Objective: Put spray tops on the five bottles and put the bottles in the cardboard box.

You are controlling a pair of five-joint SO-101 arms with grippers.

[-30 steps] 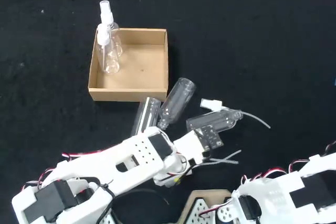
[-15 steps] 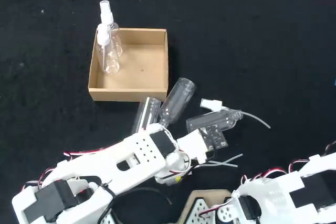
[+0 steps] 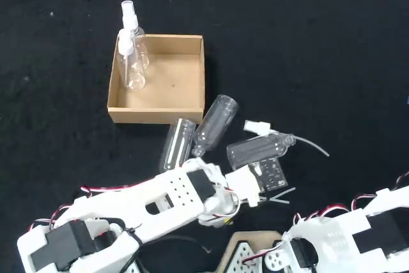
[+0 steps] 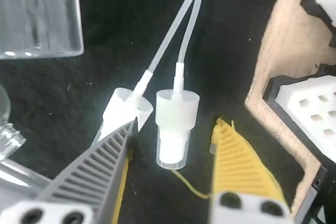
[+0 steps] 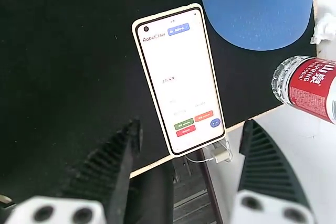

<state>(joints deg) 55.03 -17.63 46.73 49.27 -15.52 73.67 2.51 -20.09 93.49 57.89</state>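
Left claw (image 4: 174, 129): You have it spread to a medium gap, low over the tabletop (image 3: 332, 55) and holding nothing. One grey finger (image 4: 100, 171) and one yellow finger (image 4: 236, 166) stand on either side of a loose spray top (image 4: 177, 109).
Second spray top (image 4: 122, 109): It lies just beside the first, touching the tip of the grey finger. The thin tubes of the two tops cross farther out.
Third spray top (image 3: 258, 127): You find it on the tabletop by the neck of the nearest open bottle (image 3: 259, 150), with its tube trailing away to the side.
Open bottles: Three lie on their sides between the cardboard box (image 3: 167, 112) and your left arm. The other two (image 3: 177, 142) (image 3: 215, 124) rest close to the box's near wall.
Capped bottles: Two (image 3: 139, 46) (image 3: 134, 71) with spray tops fitted stand at the box's left wall.
Right claw (image 5: 191, 124): It is open and holds nothing. It hangs above a phone (image 5: 178, 77), with a blue cap (image 5: 257, 3) and a red-labelled drink bottle (image 5: 310, 85) nearby.
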